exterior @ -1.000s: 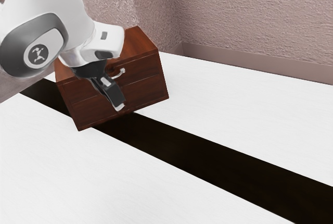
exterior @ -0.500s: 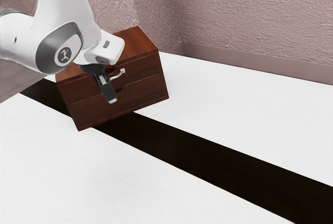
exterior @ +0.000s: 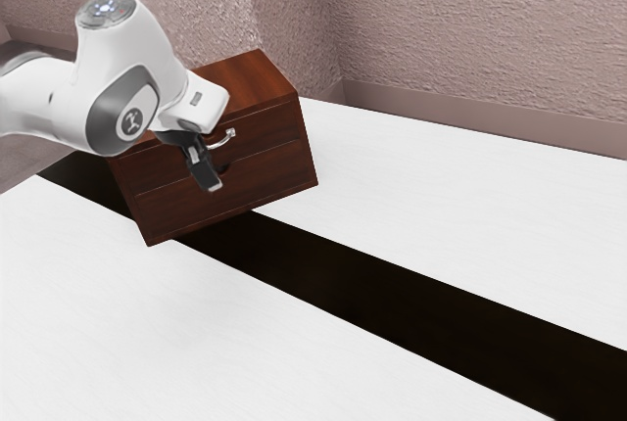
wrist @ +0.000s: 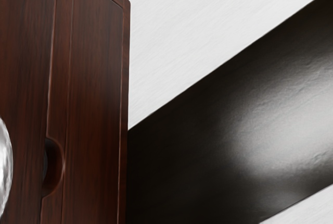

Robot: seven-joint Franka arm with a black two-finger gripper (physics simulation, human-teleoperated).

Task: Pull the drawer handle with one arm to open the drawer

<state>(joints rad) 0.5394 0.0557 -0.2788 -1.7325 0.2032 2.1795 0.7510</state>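
So, your gripper (exterior: 207, 174) hangs right in front of the wooden drawer box (exterior: 269, 142), which sits around 10 o'clock in the exterior view. The silver drawer handle (exterior: 221, 137) is just at the gripper's 1 o'clock. You can't tell whether the jaws are apart or together.

The drawer (exterior: 257, 125) is the upper front of a dark red-brown wooden cabinet (exterior: 265, 171), flush with the lower front beneath it; its slim silver handle (exterior: 224, 135) stands off a rounded recess (wrist: 52, 166); the cabinet sits upright on the white surface (exterior: 441, 196), skewed across a dark stripe (exterior: 392, 304).
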